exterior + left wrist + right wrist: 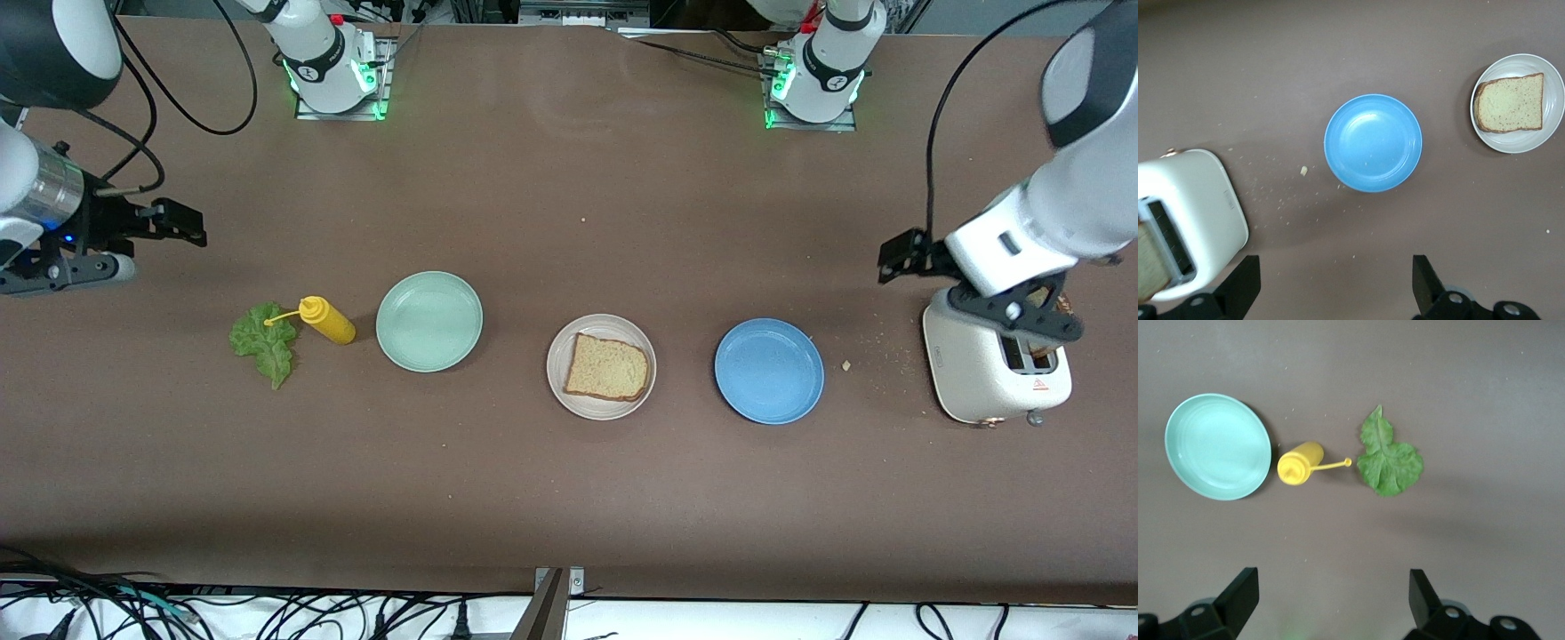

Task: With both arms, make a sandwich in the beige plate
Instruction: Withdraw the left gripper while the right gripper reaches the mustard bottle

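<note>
The beige plate (601,410) lies mid-table with one brown bread slice (606,367) on it; both also show in the left wrist view, the plate (1551,127) and the slice (1510,102). Another bread slice (1148,263) stands in the white toaster (978,373) at the left arm's end. A green lettuce leaf (264,342) lies on the table at the right arm's end and shows in the right wrist view (1388,457). My left gripper (902,255) (1336,287) is open and empty, up in the air beside the toaster. My right gripper (178,222) (1333,603) is open and empty, above the table near the lettuce.
A yellow mustard bottle (327,320) lies between the lettuce and a mint-green plate (429,321). A blue plate (769,371) sits between the beige plate and the toaster, with crumbs (846,365) scattered by the toaster.
</note>
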Robot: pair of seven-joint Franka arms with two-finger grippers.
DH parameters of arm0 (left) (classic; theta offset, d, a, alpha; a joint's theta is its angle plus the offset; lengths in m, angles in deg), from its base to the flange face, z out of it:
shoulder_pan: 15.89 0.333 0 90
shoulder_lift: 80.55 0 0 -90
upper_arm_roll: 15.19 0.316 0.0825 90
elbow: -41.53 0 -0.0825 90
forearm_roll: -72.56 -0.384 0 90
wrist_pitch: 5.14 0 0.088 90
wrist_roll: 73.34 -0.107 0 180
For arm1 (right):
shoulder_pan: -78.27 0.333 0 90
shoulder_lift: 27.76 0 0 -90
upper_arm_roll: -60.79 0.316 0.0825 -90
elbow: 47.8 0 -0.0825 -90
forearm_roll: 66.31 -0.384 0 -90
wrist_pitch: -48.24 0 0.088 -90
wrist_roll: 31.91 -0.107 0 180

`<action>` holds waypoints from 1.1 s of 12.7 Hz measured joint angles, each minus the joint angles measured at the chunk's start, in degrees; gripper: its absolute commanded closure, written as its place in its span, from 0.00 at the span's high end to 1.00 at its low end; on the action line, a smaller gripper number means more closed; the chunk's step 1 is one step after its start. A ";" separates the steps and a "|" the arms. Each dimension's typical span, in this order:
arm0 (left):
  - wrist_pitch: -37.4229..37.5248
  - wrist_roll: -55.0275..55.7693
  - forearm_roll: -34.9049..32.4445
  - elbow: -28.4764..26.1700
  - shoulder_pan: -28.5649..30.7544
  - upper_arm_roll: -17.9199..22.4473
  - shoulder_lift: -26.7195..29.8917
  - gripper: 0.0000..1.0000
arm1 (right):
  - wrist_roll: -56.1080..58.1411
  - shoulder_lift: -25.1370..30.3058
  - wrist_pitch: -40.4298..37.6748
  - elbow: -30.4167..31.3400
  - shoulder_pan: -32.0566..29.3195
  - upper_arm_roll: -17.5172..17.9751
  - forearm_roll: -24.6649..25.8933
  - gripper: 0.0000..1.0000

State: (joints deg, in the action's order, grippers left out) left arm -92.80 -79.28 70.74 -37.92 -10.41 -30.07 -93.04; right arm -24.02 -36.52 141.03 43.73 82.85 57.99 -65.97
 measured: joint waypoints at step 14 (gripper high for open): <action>-2.20 0.02 1.12 -13.96 -5.25 7.40 14.35 1.00 | 62.28 -14.50 15.01 3.36 -6.49 -0.30 -18.47 1.00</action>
State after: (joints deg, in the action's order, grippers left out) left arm -95.00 -79.26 71.86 -51.88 -15.66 -22.67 -78.69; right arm 38.26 -51.02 156.04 47.09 76.36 57.69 -84.43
